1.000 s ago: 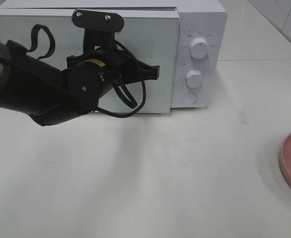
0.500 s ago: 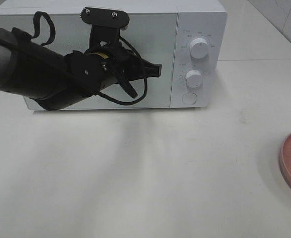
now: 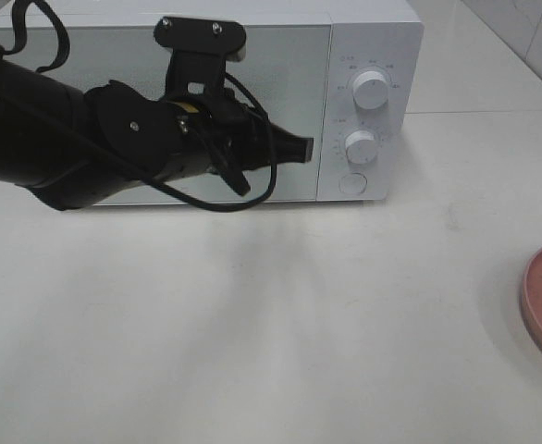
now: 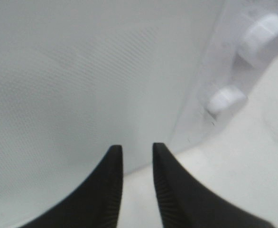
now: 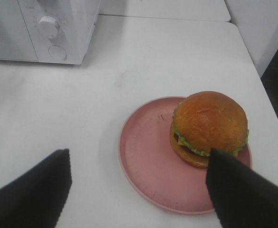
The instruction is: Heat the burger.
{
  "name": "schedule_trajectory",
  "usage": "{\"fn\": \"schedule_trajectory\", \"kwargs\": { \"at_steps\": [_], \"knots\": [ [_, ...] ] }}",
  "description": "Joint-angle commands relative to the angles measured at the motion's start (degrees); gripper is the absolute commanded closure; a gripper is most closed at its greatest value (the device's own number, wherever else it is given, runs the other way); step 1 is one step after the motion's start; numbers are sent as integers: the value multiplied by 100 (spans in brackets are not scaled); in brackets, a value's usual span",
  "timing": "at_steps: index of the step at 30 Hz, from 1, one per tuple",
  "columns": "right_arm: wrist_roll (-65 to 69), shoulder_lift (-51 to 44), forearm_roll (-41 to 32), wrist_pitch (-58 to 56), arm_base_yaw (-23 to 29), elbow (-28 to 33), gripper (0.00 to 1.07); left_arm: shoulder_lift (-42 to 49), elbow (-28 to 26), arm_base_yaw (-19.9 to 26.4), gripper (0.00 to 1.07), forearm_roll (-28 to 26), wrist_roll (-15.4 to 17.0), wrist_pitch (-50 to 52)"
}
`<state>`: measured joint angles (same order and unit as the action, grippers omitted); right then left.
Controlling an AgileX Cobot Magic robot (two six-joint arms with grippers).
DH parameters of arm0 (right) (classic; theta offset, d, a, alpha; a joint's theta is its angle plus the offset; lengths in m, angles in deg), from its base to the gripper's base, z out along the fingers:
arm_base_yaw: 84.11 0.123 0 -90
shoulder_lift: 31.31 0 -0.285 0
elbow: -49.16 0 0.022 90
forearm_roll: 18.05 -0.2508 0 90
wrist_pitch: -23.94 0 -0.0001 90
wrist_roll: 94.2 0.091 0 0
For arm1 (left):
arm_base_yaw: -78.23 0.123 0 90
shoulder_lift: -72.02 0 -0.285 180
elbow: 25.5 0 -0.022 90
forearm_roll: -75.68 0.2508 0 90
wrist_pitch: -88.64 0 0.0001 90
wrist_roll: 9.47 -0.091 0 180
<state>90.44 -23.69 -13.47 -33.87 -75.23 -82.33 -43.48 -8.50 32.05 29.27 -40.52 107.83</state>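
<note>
The burger [image 5: 209,128] sits on the pink plate [image 5: 146,161] out on the tabletop [image 5: 143,61], well apart from the microwave [image 3: 373,37], and the heating is done by the look of things: the burger is not inside, and the microwave door [image 3: 289,65] looks flush with the body. The right tool [image 5: 139,190] hovers above the plate with its fingers spread wide, one to each side, gripping nothing. Over at the microwave, the left tool [image 4: 136,156] points at the door close to the edge beside the control panel, its fingertips [image 4: 114,156] a narrow gap apart and nothing between them. Judging from this, opening the door, loading the burger, closing up and turning a knob [image 3: 371,89] are no longer left to do. As for writing, there are small marks around the two knobs, but they are too small to read, and no brand shows.
</note>
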Motion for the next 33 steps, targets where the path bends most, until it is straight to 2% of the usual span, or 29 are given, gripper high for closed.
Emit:
{"fn": "schedule_trajectory", "kwargs": {
  "at_steps": [1, 2, 3, 4, 6, 8, 9, 16, 17, 18, 19, 21, 26, 27, 28, 29, 30, 31, 32, 33],
  "knots": [
    [-57, -189, 23, 80, -52, 11, 31, 138, 132, -52, 44, -40, -17, -504],
    [-57, -189, 23, 80, -52, 11, 31, 206, 229, -52, 15, -46, -17, -877],
    [-57, -189, 23, 80, -52, 11, 31, 246, 275, -52, 4, -40, -17, -1123],
    [-57, -189, 23, 80, -52, 11, 31, 246, 275, -52, 4, -40, -17, -1123],
    [-57, -189, 29, 80, -52, 11, 31, 372, 344, -52, 8, 34, -17, -1971],
    [-57, -189, 29, 80, -52, 11, 31, 407, 344, -52, 8, 63, -17, -2194],
    [-57, -189, 29, 80, -52, 11, 31, 476, 344, -52, 8, 201, -17, -2618],
    [-57, -189, 29, 80, -52, 11, 31, 751, 344, -17, 8, 665, -17, -3638],
    [-57, -189, 29, 80, -52, 11, 31, 888, 344, 40, 8, 762, -6, -4131],
    [-57, -189, 29, 80, -52, 11, 31, 1020, 344, 149, 8, 814, 97, -4624],
    [-57, -189, 29, 80, -52, 11, 31, 1020, 344, 149, 8, 814, 97, -4624],
    [-57, -189, 29, 80, -52, 11, 31, 1238, 344, 401, 8, 877, 332, -5357],
    [-57, -189, 29, 80, -52, 11, 31, 1547, 344, 808, 8, 1049, 590, -6073],
    [-57, -189, 29, 80, -52, 11, 31, 1742, 344, 1031, 8, 1180, 796, -6337],
    [-57, -189, 29, 80, -52, 11, 31, 1742, 344, 1031, 8, 1180, 796, -6337],
    [-57, -189, 29, 80, -52, 11, 31, 1822, 344, 1123, 8, 1255, 940, -6440],
    [-57, -189, 29, 80, -52, 11, 31, 2034, 344, 1364, 8, 1478, 1192, -6681],
    [-57, -189, 29, 80, -52, 11, 31, 2034, 344, 1364, 8, 1478, 1192, -6681],
    [-57, -189, 29, 80, -52, 11, 31, 2252, 344, 1621, 8, 1782, 1495, -6916],
    [-57, -189, 29, 80, -52, 11, 31, 2252, 344, 1621, 8, 1782, 1495, -6916]
  ]
}}
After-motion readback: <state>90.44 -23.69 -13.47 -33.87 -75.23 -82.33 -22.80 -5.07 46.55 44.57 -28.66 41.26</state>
